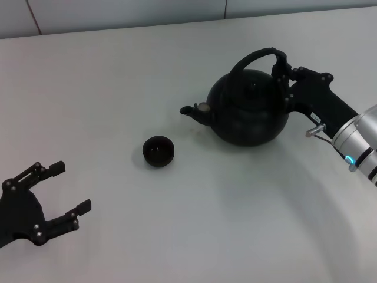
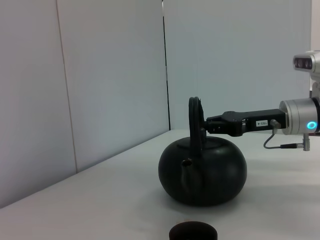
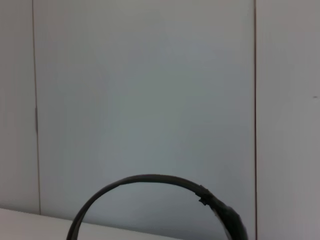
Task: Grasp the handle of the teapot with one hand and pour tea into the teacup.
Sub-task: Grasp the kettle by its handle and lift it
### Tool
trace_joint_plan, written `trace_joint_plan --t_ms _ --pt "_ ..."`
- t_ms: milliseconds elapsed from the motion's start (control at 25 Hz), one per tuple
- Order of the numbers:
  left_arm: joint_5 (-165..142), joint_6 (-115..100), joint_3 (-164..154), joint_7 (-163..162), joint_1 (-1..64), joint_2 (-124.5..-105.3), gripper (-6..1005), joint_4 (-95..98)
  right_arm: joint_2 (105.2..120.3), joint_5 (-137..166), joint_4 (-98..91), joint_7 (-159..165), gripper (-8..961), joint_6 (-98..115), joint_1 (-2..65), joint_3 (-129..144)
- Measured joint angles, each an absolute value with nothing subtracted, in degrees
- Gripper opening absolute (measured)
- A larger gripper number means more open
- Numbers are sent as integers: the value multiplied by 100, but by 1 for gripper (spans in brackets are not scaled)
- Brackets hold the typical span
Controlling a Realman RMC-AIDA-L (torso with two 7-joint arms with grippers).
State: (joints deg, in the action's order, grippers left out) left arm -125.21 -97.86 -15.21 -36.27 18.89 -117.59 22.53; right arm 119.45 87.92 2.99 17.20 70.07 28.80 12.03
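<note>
The matte-black teapot (image 1: pixel 250 112) stands upright on the white table, its spout (image 1: pixel 197 110) pointing left toward the teacup. Its arched handle (image 1: pixel 253 57) rises over the lid. It also shows in the left wrist view (image 2: pixel 195 120) and the right wrist view (image 3: pixel 145 181). My right gripper (image 1: pixel 284 76) reaches in from the right and is at the thick right side of the handle. The small dark teacup (image 1: pixel 158 151) sits left of and nearer than the spout; its rim shows in the left wrist view (image 2: pixel 193 231). My left gripper (image 1: pixel 69 190) is open and empty at the near left.
The white table (image 1: pixel 118 76) runs back to a pale panelled wall (image 1: pixel 118 15). The right arm's silver wrist (image 1: pixel 359 138) with a blue light hangs over the right side of the table.
</note>
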Motion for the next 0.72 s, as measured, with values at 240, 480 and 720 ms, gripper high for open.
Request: trace_joint_plan --t_ms 240,480,720 --pt "-12521 -9773 -1521 -3621 1862 -11764 863 2242 11944 8762 299 1746 86 7309 2824 1183" --pt "-12523 -9779 -1521 -3621 1845 -11773 863 2241 11921 8753 234 1959 85 7627 2780 1120" --pt "-12525 -9791 -1521 -3621 1839 -11777 864 2241 11917 8762 186 1992 85 7643 2780 1128"
